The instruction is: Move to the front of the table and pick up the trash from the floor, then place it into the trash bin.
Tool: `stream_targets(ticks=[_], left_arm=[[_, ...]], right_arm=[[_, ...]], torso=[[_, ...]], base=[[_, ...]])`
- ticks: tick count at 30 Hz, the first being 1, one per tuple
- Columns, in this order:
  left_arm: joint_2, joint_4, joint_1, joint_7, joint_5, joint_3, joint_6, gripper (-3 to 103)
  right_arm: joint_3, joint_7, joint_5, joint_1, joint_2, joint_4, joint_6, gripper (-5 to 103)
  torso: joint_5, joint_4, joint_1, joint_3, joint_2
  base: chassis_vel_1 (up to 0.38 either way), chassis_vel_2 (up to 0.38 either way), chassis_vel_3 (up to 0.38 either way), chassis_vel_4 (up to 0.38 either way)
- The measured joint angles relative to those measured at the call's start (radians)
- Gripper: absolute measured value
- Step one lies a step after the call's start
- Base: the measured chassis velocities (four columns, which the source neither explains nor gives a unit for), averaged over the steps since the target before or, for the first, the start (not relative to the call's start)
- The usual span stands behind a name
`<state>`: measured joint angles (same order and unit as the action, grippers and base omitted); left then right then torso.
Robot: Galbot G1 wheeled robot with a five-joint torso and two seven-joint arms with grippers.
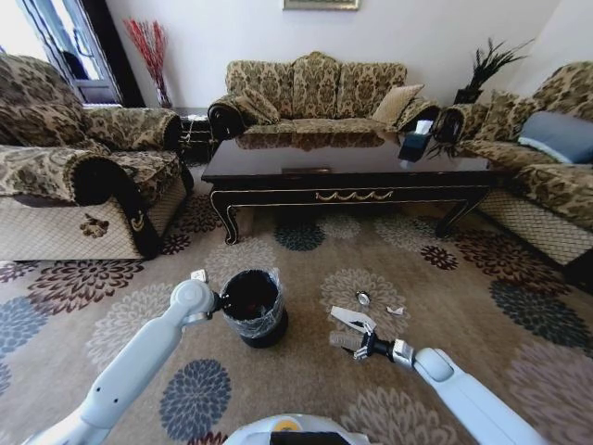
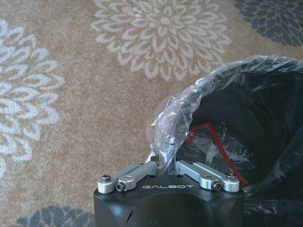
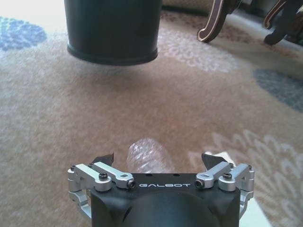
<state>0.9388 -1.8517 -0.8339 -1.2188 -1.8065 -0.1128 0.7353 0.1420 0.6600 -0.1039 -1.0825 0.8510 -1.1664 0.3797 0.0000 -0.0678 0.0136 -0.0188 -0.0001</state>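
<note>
Trash (image 1: 353, 320), crinkly clear bottle, white paper

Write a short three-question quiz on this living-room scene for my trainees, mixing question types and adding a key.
1. True or false: the left gripper is shut on the clear liner at the rim of the trash bin.
2. What lies between the open fingers of the right gripper? A) clear plastic bottle B) a cushion C) a cup
3. Fill in: the trash bin stands on the ___, in front of the table.

Key: 1 true; 2 A; 3 floor.
</note>
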Motion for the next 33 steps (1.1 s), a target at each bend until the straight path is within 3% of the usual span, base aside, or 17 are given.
stream_targets(ticks=[18, 21, 24, 26, 30, 32, 33], left_arm=[[0.001, -0.008, -0.005, -0.009, -0.004, -0.006, 0.0, 0], [0.001, -0.008, -0.009, -0.009, -0.006, -0.009, 0.0, 0], [0.011, -0.008, -0.023, -0.009, -0.008, -0.02, 0.0, 0], [0.013, -0.008, -0.026, -0.009, -0.008, -0.021, 0.0, 0], [0.014, -0.012, -0.035, -0.009, -0.008, -0.027, 0.0, 0], [0.012, -0.013, -0.037, -0.009, -0.008, -0.028, 0.0, 0], [0.011, -0.013, -0.038, -0.009, -0.008, -0.029, 0.0, 0]], right_arm=[[-0.042, 0.037, 0.144, 0.114, 0.043, 0.197, 0.046, 102], [-0.045, 0.037, 0.147, 0.118, 0.043, 0.198, 0.048, 98], [-0.059, 0.045, 0.137, 0.126, 0.043, 0.202, 0.049, 79], [-0.062, 0.047, 0.137, 0.128, 0.043, 0.205, 0.05, 79], [-0.07, 0.055, 0.14, 0.139, 0.042, 0.223, 0.058, 57], [-0.071, 0.055, 0.141, 0.141, 0.042, 0.225, 0.059, 57], [-0.07, 0.054, 0.142, 0.142, 0.042, 0.225, 0.059, 51]], torso=[[0.0, 0.0, 0.0, 0.0, 0.0], [0.0, 0.0, 0.0, 0.0, 0.0], [0.0, 0.0002, 0.0, 0.0, 0.0], [0.0, 0.0001, 0.0, 0.0, 0.0], [-0.0001, 0.0, 0.0, 0.0, 0.0], [-0.0001, 0.0, 0.0, 0.0, 0.0], [-0.0001, 0.0001, 0.0, 0.0, 0.0]], base=[[0.0, 0.0, 0.0, 0.0], [0.0, 0.0, 0.0, 0.0], [0.0, 0.0, 0.0, 0.0], [0.0, 0.0, 0.0, 0.0], [0.0, 0.0, 0.0, 0.0], [0.0, 0.0, 0.0, 0.0], [0.0, 0.0, 0.0, 0.0]])
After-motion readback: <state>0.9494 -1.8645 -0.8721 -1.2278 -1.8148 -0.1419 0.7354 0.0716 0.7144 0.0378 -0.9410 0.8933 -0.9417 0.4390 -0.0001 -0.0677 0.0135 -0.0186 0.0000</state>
